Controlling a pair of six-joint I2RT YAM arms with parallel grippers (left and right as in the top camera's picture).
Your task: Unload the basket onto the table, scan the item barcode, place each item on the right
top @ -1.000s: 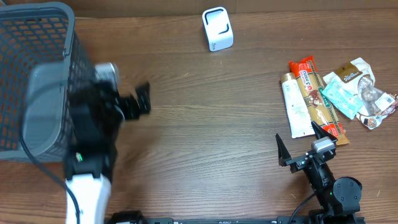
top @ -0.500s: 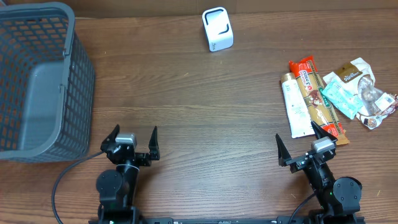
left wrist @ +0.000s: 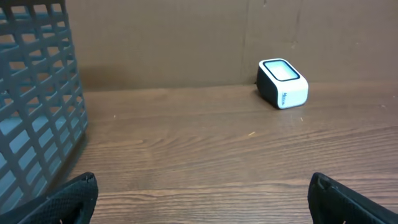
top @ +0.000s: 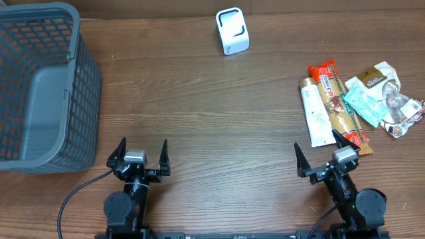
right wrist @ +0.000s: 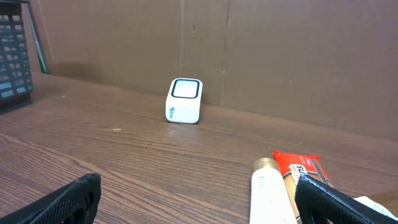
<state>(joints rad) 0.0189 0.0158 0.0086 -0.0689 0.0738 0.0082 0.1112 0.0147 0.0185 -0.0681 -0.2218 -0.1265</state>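
The items lie in a heap at the right: a white tube [top: 313, 113], a red snack bar [top: 335, 99], a teal packet [top: 364, 103] and a crinkled bag [top: 388, 89]. I can make out no barcode on them. The white scanner box [top: 232, 30] stands at the back centre, also seen from the left wrist [left wrist: 283, 83] and the right wrist [right wrist: 185, 101]. My left gripper [top: 142, 146] rests open at the front left, holding nothing [left wrist: 202, 186]. My right gripper [top: 317, 149] is open at the front right, just short of the tube [right wrist: 268, 196], with nothing between its fingers [right wrist: 199, 186].
A grey mesh basket [top: 86, 86] fills the back left corner and shows at the left edge of the left wrist view [left wrist: 37, 106]. A brown wall runs behind the table.
The left arm has swung down from beside the basket to the table's front edge and settled there, open. The right arm and the items have not moved.
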